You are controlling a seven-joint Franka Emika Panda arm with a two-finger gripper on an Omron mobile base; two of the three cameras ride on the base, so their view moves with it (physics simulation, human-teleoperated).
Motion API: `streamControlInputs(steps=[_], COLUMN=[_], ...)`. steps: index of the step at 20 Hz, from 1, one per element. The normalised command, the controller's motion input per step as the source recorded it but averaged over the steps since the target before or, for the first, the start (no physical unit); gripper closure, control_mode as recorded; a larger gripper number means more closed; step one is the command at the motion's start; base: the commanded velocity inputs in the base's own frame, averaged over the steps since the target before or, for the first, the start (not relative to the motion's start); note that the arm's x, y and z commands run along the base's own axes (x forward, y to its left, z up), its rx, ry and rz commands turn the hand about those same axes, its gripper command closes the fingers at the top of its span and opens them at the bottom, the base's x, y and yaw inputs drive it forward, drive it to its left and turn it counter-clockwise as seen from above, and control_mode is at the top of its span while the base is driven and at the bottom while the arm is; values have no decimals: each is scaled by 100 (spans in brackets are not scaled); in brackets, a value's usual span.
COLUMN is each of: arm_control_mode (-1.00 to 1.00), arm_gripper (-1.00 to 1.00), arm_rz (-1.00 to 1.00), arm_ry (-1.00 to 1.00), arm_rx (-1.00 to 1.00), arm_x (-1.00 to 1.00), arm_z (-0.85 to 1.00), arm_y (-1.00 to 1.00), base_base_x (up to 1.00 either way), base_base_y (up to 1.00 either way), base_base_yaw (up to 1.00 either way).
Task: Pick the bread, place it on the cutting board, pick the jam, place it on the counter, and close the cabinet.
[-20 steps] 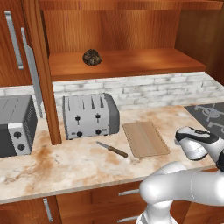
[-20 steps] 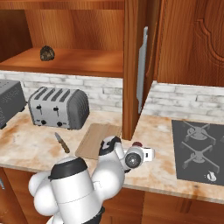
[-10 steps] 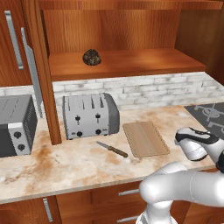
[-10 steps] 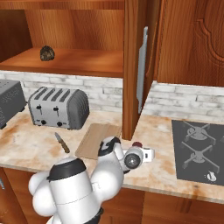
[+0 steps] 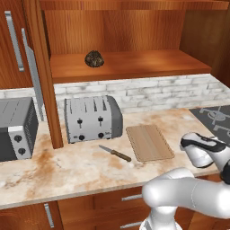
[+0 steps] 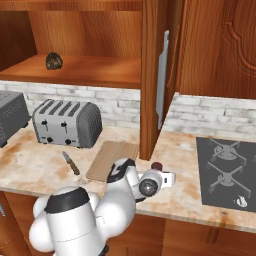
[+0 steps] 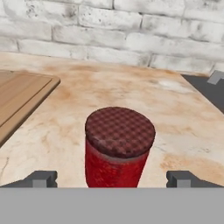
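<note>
The bread (image 5: pixel 94 59), a dark lumpy loaf, lies on the shelf of the open cabinet (image 5: pixel 134 65), also seen as the bread (image 6: pixel 54 61) in the right base view. The cutting board (image 5: pixel 148 142) lies bare on the marbled counter (image 5: pixel 81 166). The red jam (image 7: pixel 119 146) jar stands upright on the counter just right of the board, its checked lid facing the hand camera. My gripper (image 7: pixel 111 179) is open, one fingertip on each side of the jar with a gap to it. The jam (image 6: pixel 157 165) peeks out behind my hand in the right base view.
A silver toaster (image 5: pixel 92 118) stands left of the board, with a knife (image 5: pixel 115 153) in front of it. A grey toaster oven (image 5: pixel 15 128) sits at far left, a stove top (image 6: pixel 225 167) at right. The cabinet door (image 6: pixel 162 80) hangs open above the counter.
</note>
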Motion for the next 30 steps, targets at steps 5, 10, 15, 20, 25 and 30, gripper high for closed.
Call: streamControlInputs(steps=[5, 10, 15, 20, 25, 30], arm_control_mode=[-100, -100, -100, -100, -100, -100], arm_gripper=[-100, -100, -100, -100, -100, -100], arm_rz=[0, 0, 0, 0, 0, 0], arm_ry=[-4, -3, -1, 0, 0, 0], arm_rx=[0, 0, 0, 0, 0, 0], arm_x=[-18, -19, -20, -20, -17, -20], arm_z=[15, 14, 23, 21, 16, 14], arm_y=[0, 0, 0, 0, 0, 0], base_base_x=[0, 0, 0, 0, 0, 0], base_base_y=[0, 0, 0, 0, 0, 0], base_base_yaw=[0, 0, 0, 0, 0, 0])
